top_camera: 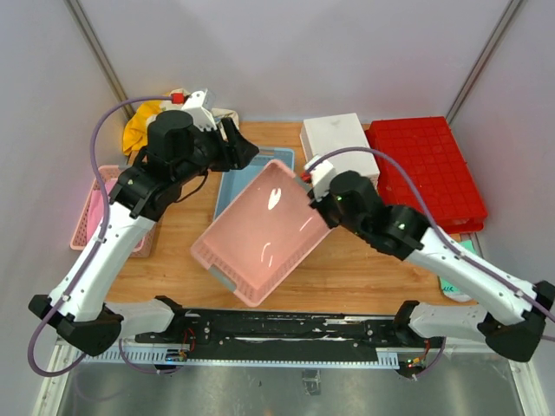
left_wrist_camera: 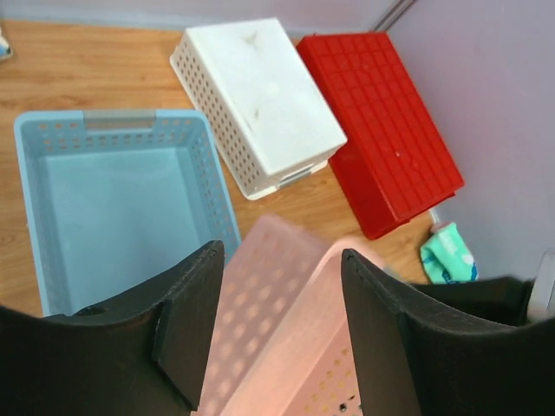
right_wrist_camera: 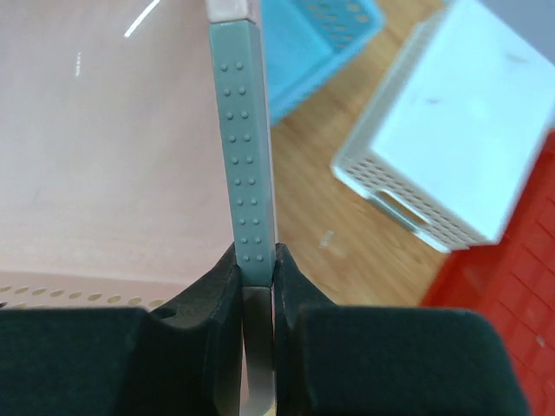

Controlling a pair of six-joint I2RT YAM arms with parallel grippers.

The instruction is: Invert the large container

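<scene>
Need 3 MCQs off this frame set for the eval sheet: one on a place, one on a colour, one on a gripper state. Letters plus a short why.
1. Where is the red bin?
A. Hanging off the near edge.
B. Far right of the table, beside the white basket.
C. Near left corner.

2. What colour is the basket standing open side up in the left wrist view?
A. Green.
B. Yellow.
C. Blue.

3. How is the right gripper?
A. Clamped on the pink basket's grey handle.
B. Wide open over bare wood.
C. Shut on nothing.

Key:
1 B, it lies ribbed side up next to the white basket.
2 C, the blue basket shows its hollow.
3 A, both fingers press the handle strip.
</scene>
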